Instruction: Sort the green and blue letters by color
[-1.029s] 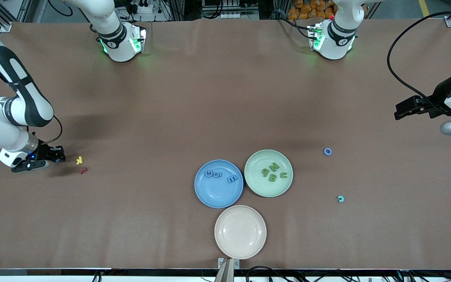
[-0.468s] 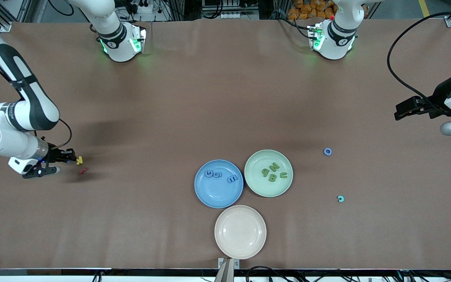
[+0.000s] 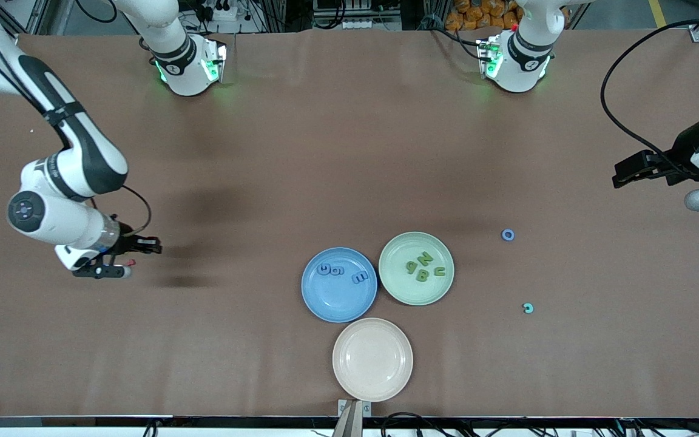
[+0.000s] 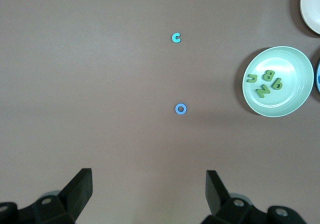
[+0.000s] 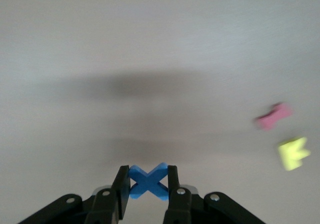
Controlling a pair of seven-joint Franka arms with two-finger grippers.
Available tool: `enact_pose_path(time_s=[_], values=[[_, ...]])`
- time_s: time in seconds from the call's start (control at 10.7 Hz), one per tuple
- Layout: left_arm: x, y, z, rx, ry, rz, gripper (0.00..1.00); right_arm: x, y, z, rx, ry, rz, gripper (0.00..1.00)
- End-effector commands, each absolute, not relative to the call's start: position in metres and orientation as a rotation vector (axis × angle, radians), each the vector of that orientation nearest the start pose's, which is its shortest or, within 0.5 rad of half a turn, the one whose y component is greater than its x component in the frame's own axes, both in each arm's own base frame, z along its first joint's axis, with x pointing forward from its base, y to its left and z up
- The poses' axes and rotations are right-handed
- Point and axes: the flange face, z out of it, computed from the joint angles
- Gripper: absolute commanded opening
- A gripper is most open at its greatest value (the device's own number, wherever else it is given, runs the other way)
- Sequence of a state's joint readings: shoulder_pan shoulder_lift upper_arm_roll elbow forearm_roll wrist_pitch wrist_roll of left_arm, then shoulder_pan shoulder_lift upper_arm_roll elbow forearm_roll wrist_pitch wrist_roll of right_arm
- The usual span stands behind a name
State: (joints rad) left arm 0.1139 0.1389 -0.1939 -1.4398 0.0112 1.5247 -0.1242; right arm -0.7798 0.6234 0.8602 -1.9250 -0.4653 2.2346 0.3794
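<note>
Over the desk's right-arm end, your right tool [image 3: 150, 245] has moved platewards, clamping a blue X [image 5: 148, 181]; left tool [image 4: 149, 193] waits, gaping empty.

White arms [image 3: 64, 182], black joint bands, black grippers [image 4: 147, 196], seemingly green base lights

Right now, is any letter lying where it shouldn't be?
Yes. A blue O and a teal C lie loose on the table toward the left arm's end, outside the blue plate and green plate. Nothing looks spilled or broken.
</note>
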Motion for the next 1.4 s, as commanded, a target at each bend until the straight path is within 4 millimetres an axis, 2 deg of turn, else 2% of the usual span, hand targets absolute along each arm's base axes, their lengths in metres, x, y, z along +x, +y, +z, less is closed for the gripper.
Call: enact_pose_path(time_s=[0.0,0.09,0.37,0.65,0.75,0.84,1.03,1.12,1.22,1.31], values=[[0.59,-0.036,0.605,-3.174,-0.045,0.074,1.0,0.611,0.139,0.294,-3.007,0.439,0.072,0.0],[0.59,-0.036,0.605,-3.173,-0.048,0.074,1.0,0.61,0.178,0.304,-2.986,0.52,0.051,0.0],[0.59,-0.036,0.605,-3.174,-0.045,0.074,1.0,0.618,0.275,0.35,-2.856,0.731,-0.031,0.0],[0.59,-0.036,0.605,-3.174,-0.045,0.074,1.0,0.631,0.35,0.4,-2.696,0.855,-0.176,0.0],[0.59,-0.036,0.605,-3.173,-0.048,0.074,1.0,0.63,0.373,0.402,-2.644,0.887,-0.234,0.0],[0.591,-0.036,0.605,-3.174,-0.045,0.076,1.0,0.63,0.39,0.391,-2.607,0.911,-0.304,0.0],[0.591,-0.036,0.605,-3.174,-0.048,0.074,1.0,0.63,0.411,0.377,-2.519,0.944,-0.411,0.03],[0.592,-0.035,0.603,-3.174,-0.05,0.079,1.0,0.63,0.413,0.373,-2.513,0.948,-0.429,0.67],[0.592,-0.035,0.603,-3.174,-0.048,0.079,1.0,0.634,0.405,0.372,-2.52,0.963,-0.427,1.0],[0.592,-0.035,0.603,-3.174,-0.05,0.079,1.0,0.636,0.402,0.371,-2.524,0.971,-0.425,1.0]])
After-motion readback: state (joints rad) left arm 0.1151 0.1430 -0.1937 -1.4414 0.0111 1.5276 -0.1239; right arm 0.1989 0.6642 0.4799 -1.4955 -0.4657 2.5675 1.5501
